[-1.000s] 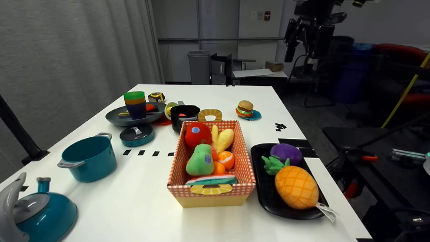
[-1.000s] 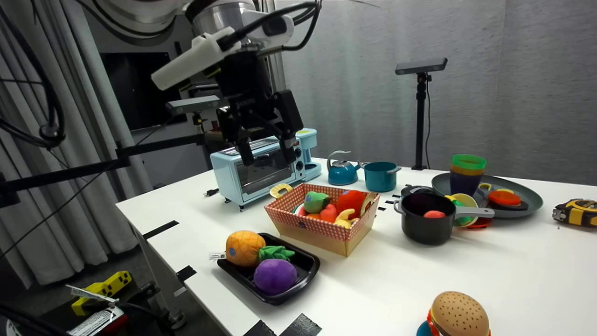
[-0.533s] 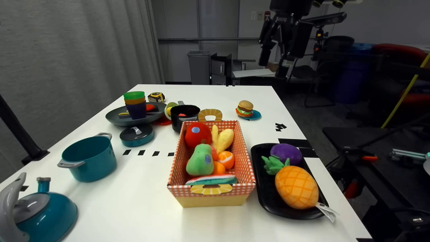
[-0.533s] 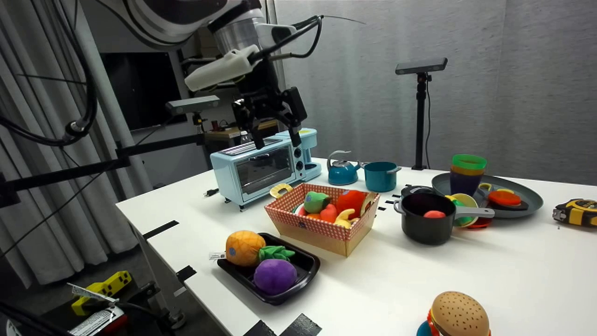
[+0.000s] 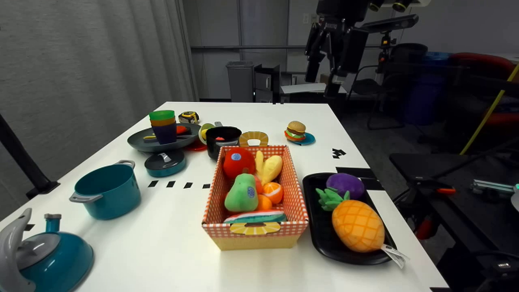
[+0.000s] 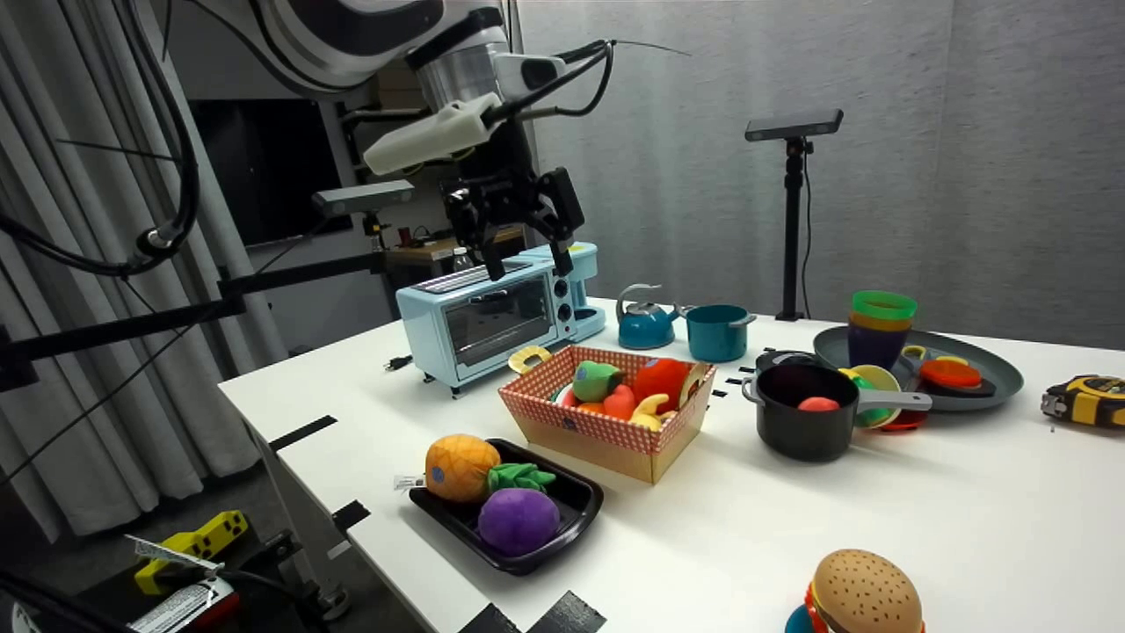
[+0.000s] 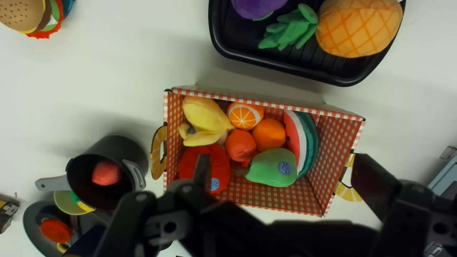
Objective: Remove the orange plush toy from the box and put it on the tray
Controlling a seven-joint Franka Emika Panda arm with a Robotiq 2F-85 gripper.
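Note:
The red-orange box [image 5: 261, 243] holds plush fruit and shows in both exterior views [image 6: 584, 447] and the wrist view [image 7: 335, 142]. In it lie a small round red-orange plush [image 7: 240, 144], a plain orange plush [image 7: 269, 134] and a slice-printed orange plush [image 7: 245, 115]. No green top shows on them, so I cannot tell which is the orange plush toy. The black tray [image 5: 320, 231] lies beside the box and holds a pineapple plush [image 5: 357, 226] and a purple plush [image 5: 345, 185]. My gripper [image 6: 529, 264] is open and empty, high above the table; the wrist view looks down on the box.
The box also holds a green pear [image 7: 275, 167], a big red plush [image 7: 205, 166], a banana [image 7: 205, 119] and a watermelon slice [image 7: 305, 141]. A black pot [image 6: 804, 422] and a toaster oven [image 6: 492, 321] stand near the box. A toy burger [image 5: 296, 130] sits farther off.
My open gripper has moved left and slightly down in one exterior view and right, farther from the camera, in another, slowing lately. The box, tray and plush toys have not moved.

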